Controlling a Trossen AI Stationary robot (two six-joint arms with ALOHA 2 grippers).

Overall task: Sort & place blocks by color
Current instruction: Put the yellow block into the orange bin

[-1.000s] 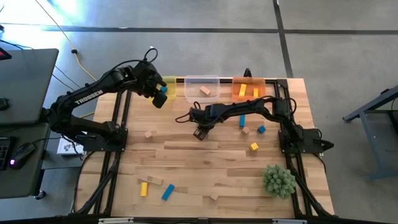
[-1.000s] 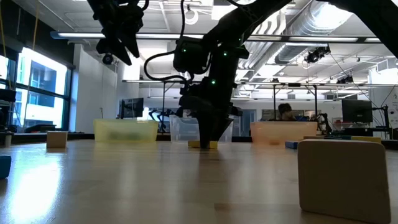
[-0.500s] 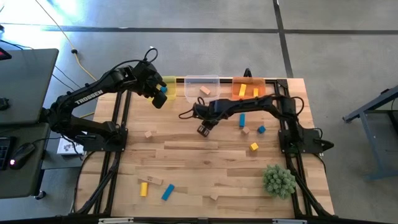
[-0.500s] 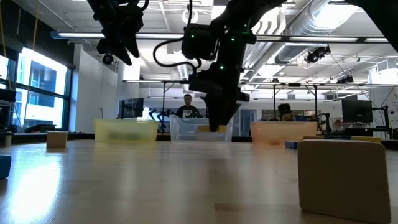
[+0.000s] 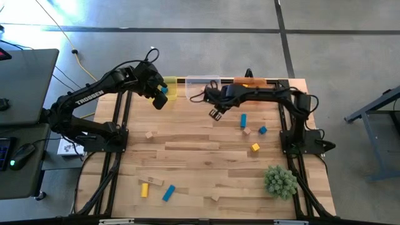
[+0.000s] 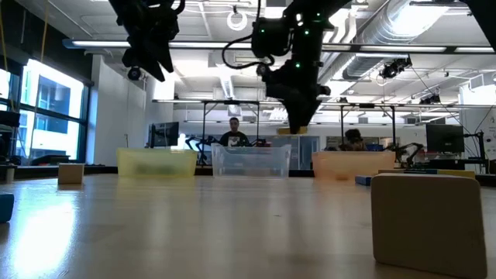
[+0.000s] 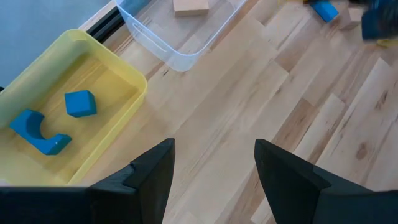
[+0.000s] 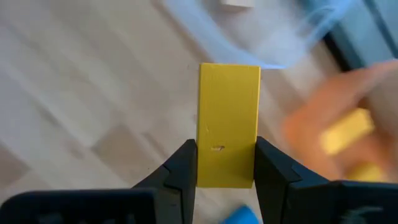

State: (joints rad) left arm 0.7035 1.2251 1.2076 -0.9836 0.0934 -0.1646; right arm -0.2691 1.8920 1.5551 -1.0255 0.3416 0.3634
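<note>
My right gripper [image 5: 215, 113] is raised above the table in front of the clear bin [image 5: 203, 83] and is shut on a yellow bar [image 8: 228, 118]. In the low view the right gripper [image 6: 298, 122] hangs well above the wood. My left gripper [image 5: 160, 100] is open and holds nothing. It hovers beside the yellow bin [image 7: 74, 118], where two blue pieces [image 7: 79, 102] lie. Loose blocks lie flat on the table: a blue bar [image 5: 243, 120], a blue cube [image 5: 262, 130], a yellow cube [image 5: 255, 147] and a tan cube [image 5: 149, 134]. My right gripper pinches the yellow bar between its two fingers [image 8: 183, 168], which press its long sides at one end [image 8: 227, 171]. Most of the bar sticks out past the fingertips. The fingers come from above, and the bar [image 6: 297, 130] is lifted clear of the table.
The arm partly covers the orange bin [image 5: 250, 89] at the far edge, which holds yellow pieces. A tan block [image 7: 189, 6] lies in the clear bin. A green plant ball [image 5: 279, 181] sits near the right front. A yellow bar [image 5: 144, 189], a tan bar [image 5: 156, 182] and a blue bar [image 5: 169, 192] lie near the front left.
My right gripper has risen from the table with the yellow bar, lifting it clear. It has carried the bar toward the far edge and to the right, toward the bins. It has stayed shut on the bar.
</note>
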